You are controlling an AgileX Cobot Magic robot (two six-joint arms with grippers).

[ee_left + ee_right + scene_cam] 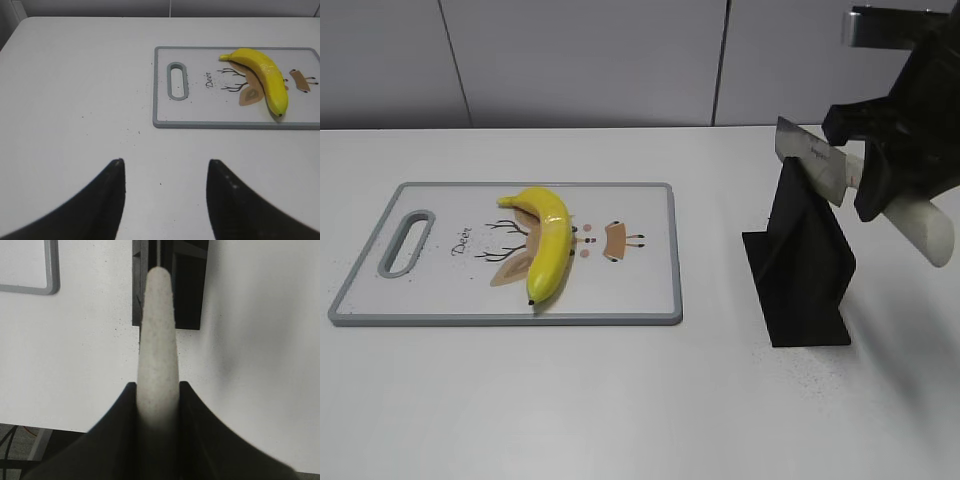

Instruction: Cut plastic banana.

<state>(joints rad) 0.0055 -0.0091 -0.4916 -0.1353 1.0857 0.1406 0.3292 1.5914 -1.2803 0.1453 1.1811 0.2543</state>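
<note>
Plastic banana (548, 243): lying on cutting board (640, 290), centre. Knife stand (800, 270): at 3 o'clock of board. Right gripper (158, 405): jaws clenched on knife (880, 195) handle, above stand. Left gripper (165, 200): jaws spread wide, holding nothing.

This looks like a robot test lab rather than a real kitchen. The plain white tabletop (620, 400) stands against bare grey wall panels (580, 60) with nothing homely about them. On it sit only a few props: a cutting board (440, 300) printed with a cartoon deer, a glossy toy banana (550, 250), and a black knife stand (805, 270). A black robot gripper (880, 165) holds a white-handled knife (820, 165) above that stand, and the tabletop is speckled with dark crumbs.
</note>
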